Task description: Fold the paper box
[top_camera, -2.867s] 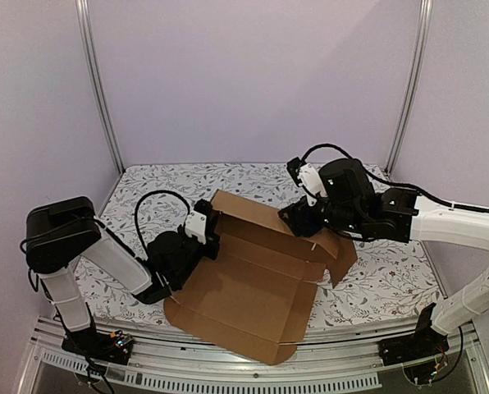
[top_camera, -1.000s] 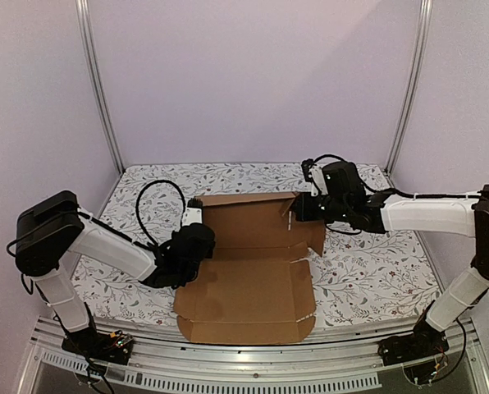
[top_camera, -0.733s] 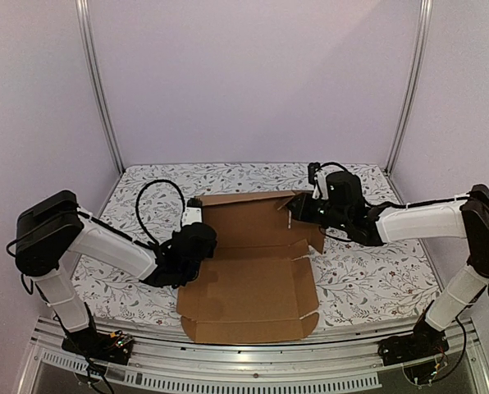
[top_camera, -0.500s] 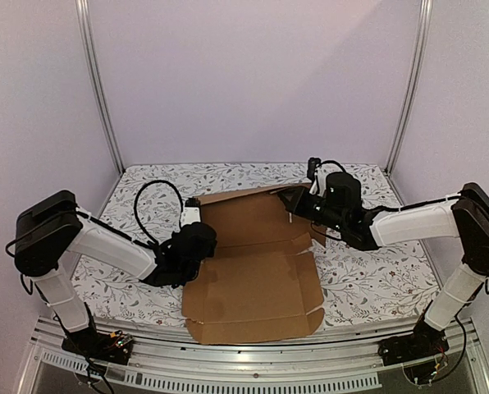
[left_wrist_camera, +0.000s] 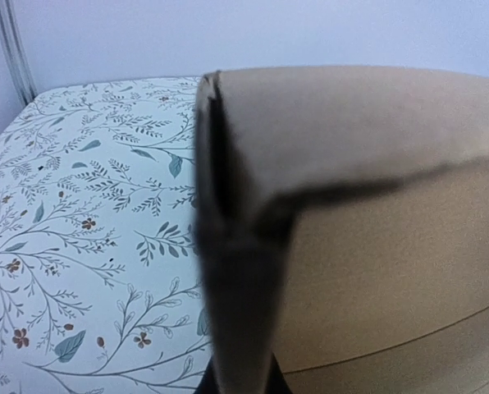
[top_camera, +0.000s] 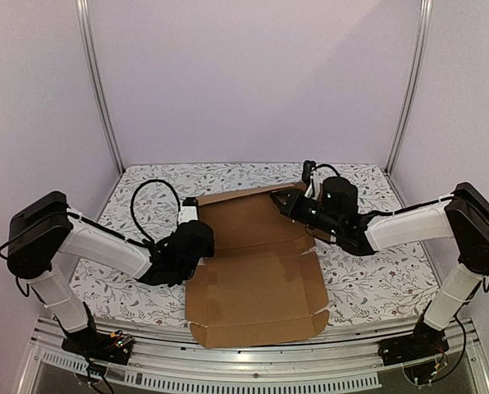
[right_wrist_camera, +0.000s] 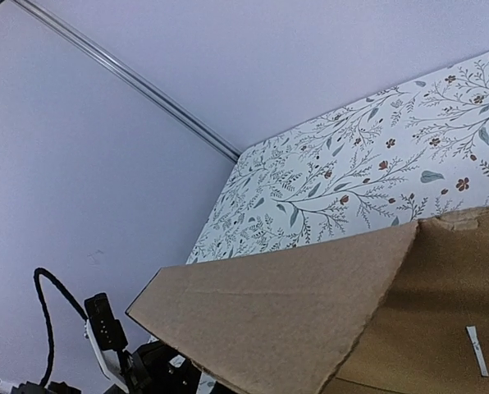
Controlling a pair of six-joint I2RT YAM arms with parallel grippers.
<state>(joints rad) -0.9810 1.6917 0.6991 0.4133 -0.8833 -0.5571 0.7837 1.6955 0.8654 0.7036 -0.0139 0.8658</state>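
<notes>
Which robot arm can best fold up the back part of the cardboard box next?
Probably the right. The right gripper is closed on nothing in front of the raised back panel of the brown corrugated cardboard box. The left gripper holds the left edge, lower down.

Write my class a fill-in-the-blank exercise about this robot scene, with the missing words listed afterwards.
The paper box is made of brown ____. The table cover beneath it has a ____ pattern. ____ gripper holds it: the left gripper at its left edge. The right gripper is closed on nothing near a far flap.
Missing words: cardboard; floral; one.
</notes>
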